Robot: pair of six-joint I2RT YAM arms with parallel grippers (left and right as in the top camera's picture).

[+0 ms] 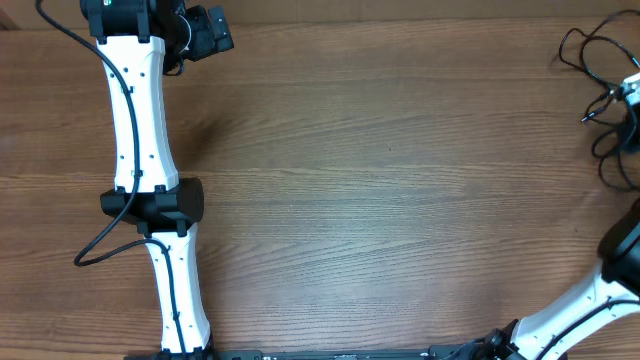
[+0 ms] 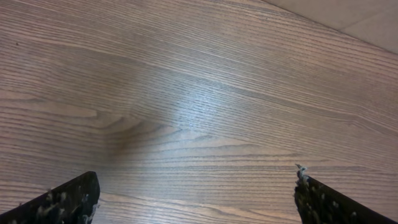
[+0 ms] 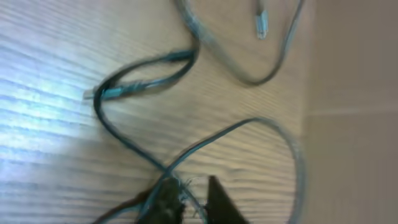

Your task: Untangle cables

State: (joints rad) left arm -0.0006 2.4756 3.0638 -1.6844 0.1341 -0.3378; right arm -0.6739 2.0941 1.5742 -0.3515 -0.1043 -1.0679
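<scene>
Overhead, the cables (image 1: pixel 588 55) lie tangled at the counter's (image 1: pixel 400 200) upper right, probably light and limp and best taken near a plug; the right end effector (image 3: pixel 189 198) seems to pinch one strand, while the left end effector (image 2: pixel 196 199) gapes empty.

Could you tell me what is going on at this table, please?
The robot is untangling thin black cables at the table's right edge. The right gripper is down among the loose strands, fingers nearly together at one strand, though blur hides whether it grips. The left gripper hangs open over bare wood, away from the cables.
</scene>
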